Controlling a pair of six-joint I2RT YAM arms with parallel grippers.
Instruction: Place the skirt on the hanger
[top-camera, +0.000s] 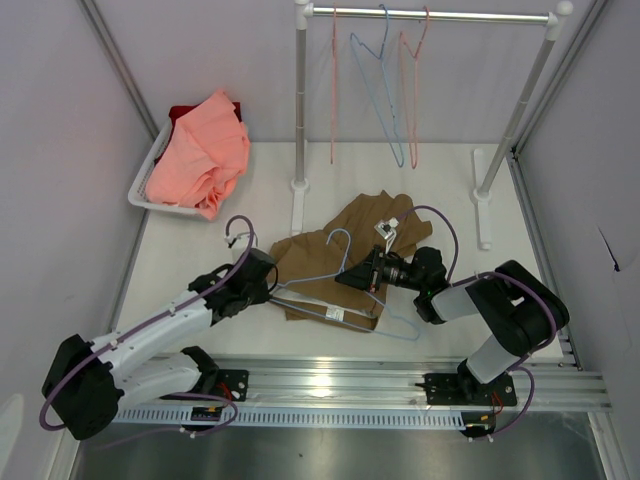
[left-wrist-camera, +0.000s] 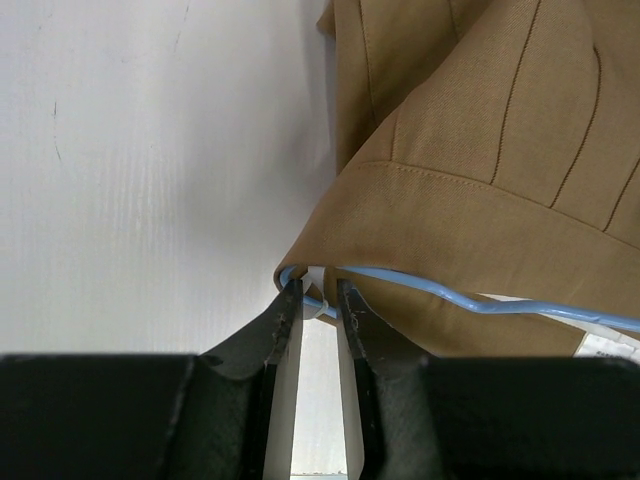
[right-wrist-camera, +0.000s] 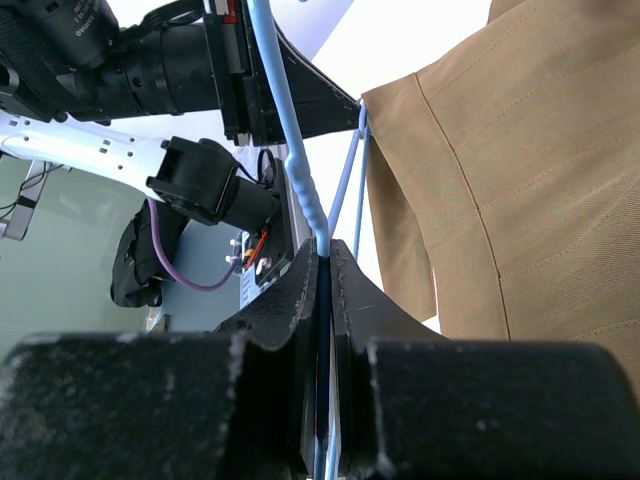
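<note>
where the skirt (top-camera: 310, 262) lies: mid counter (top-camera: 200, 250), spread flat just in front of the rack (top-camera: 300, 100), between the two end effectors
skirt fabric: tan-brown soft cloth with stitched seams and a folded hem; a bit of white lining peeps out at the edge
hanger (top-camera: 348, 250): thin pale blue wire, triangular with a curved hook, held up above the skirt, one corner jutting past the cloth over the counter
left arm: white with a purple cable, stretched low from the near left corner toward the skirt's left edge
left end effector (left-wrist-camera: 320, 295): narrow, fingers closing on the hanger's wire corner at the skirt's edge
right arm: elbow bent out to the right, forearm reaching left over the skirt
right end effector (right-wrist-camera: 325, 255): clamped tight on the hanger's wire, which runs straight up from between the fingers
counts: two arms, one skirt on the counter, one hanger held above it
spare hangers (top-camera: 333, 100): three on the rack's rail, two pink and one blue
basket (top-camera: 140, 185): one, white, at the far left, holding a salmon-pink garment (top-camera: 205, 150)
</note>
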